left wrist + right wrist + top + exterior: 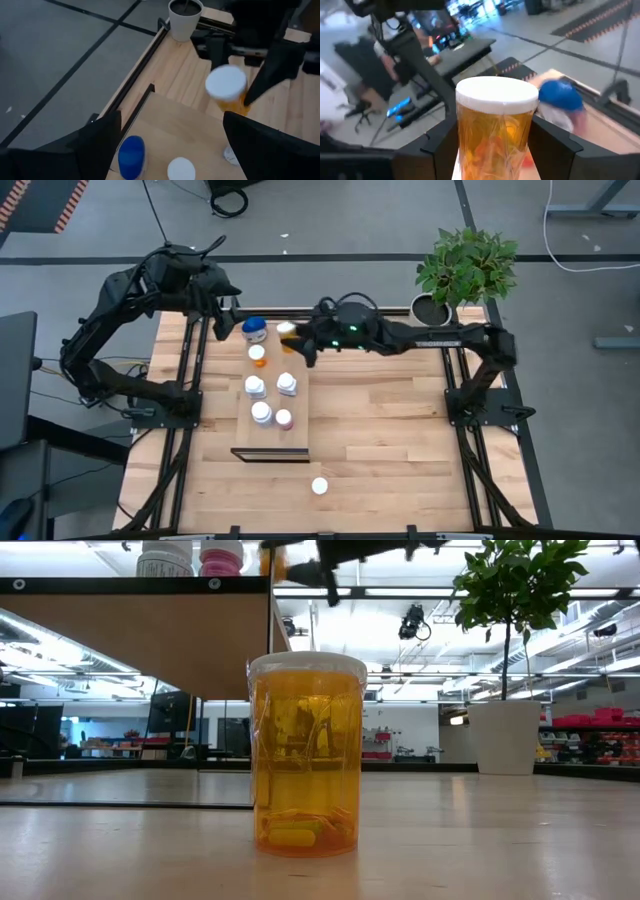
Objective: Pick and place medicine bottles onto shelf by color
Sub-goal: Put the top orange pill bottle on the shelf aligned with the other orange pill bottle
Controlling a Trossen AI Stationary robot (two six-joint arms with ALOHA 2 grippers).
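Observation:
The shelf [272,435] is a raised light-wood board left of the table's middle. Several medicine bottles stand on it: a blue-capped one [254,330], an orange one [257,354], white ones [255,387] and a pink one [284,419]. My right gripper [292,338] is shut on an orange white-capped bottle [496,125] over the shelf's far end. My left gripper [226,310] hovers open beside the shelf's far left corner, holding nothing. Another orange bottle [305,755] stands on its base on the table near the front edge. My right gripper pinches the orange bottle's clear body [465,145] between its two fingers, just under the white cap [226,82]. The fingers come nearly level from the table's right side. The bottle stands upright in the hold; whether its base touches the shelf I cannot tell.
A potted plant in a white pot [432,308] stands at the table's far right corner. The blue-capped bottle [560,97] is close beside the held one. Dark frame rails [195,380] run along both table sides. Bare tabletop [400,430] lies right of the shelf.

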